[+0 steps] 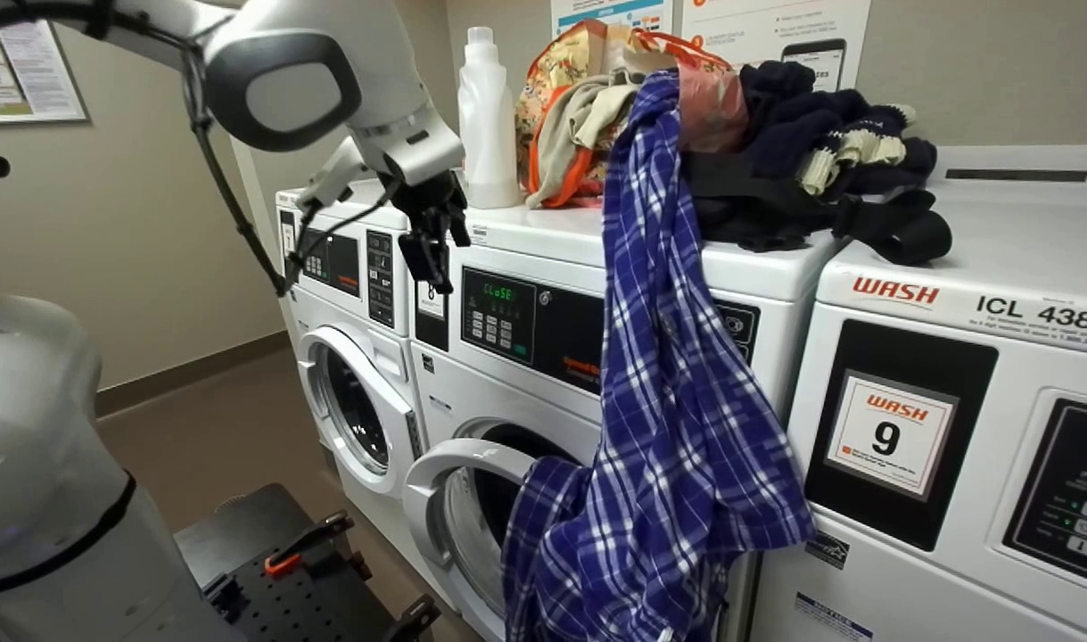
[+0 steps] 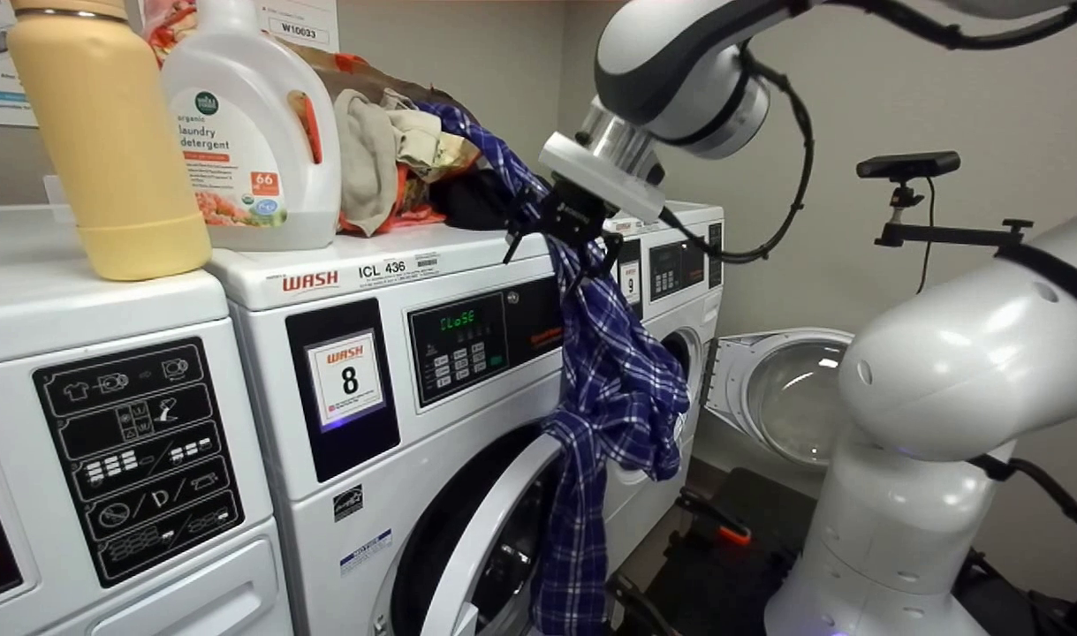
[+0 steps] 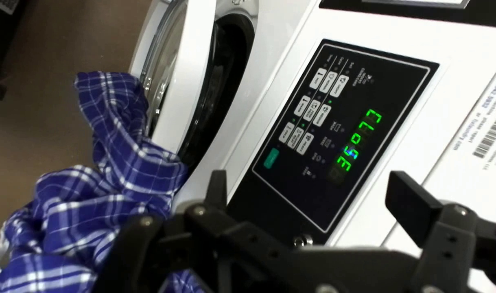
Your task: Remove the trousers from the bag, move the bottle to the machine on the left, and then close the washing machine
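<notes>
Blue plaid trousers [image 1: 663,401] hang from the floral bag [image 1: 556,76] down the front of washing machine 8 [image 2: 313,565], also in an exterior view [image 2: 595,380]. Their lower part drapes by its partly open door [image 1: 436,508], also seen in the wrist view [image 3: 182,81]. The bag lies on top of the machine. A white detergent bottle [image 1: 488,134] stands upright beside the bag, also in an exterior view [image 2: 238,150]. My gripper [image 3: 306,183] is open and empty before the control panel. The trousers [image 3: 109,191] are to its left in the wrist view, apart from the fingers.
A yellow bottle [image 2: 114,150] stands on the neighbouring machine. Dark clothes [image 1: 793,152] lie beside the bag near machine 9 [image 1: 891,437]. Another round door [image 2: 785,397] stands wide open near the robot base. A camera on a bracket [image 2: 909,168] stands behind the arm.
</notes>
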Available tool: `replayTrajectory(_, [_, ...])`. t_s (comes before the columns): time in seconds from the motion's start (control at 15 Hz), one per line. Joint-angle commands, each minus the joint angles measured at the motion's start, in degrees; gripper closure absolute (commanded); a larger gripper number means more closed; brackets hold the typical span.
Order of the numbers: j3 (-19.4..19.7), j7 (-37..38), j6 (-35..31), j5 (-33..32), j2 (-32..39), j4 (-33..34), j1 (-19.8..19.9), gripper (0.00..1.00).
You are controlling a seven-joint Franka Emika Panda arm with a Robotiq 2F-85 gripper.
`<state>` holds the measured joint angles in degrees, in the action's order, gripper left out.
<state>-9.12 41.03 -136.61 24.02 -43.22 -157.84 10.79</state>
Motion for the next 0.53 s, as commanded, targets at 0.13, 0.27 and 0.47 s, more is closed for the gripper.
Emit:
replayTrajectory(0.13, [3.36, 2.14, 22.44, -8.30, -16.74, 6.70, -0.17, 0.00])
replayTrajectory(0.27, [3.64, 1.33, 26.60, -9.01, -18.78, 9.91, 0.07, 0.00])
replayTrajectory(0.47, [3.61, 0.87, 28.92, -8.69, -20.25, 12.61, 0.38, 0.00])
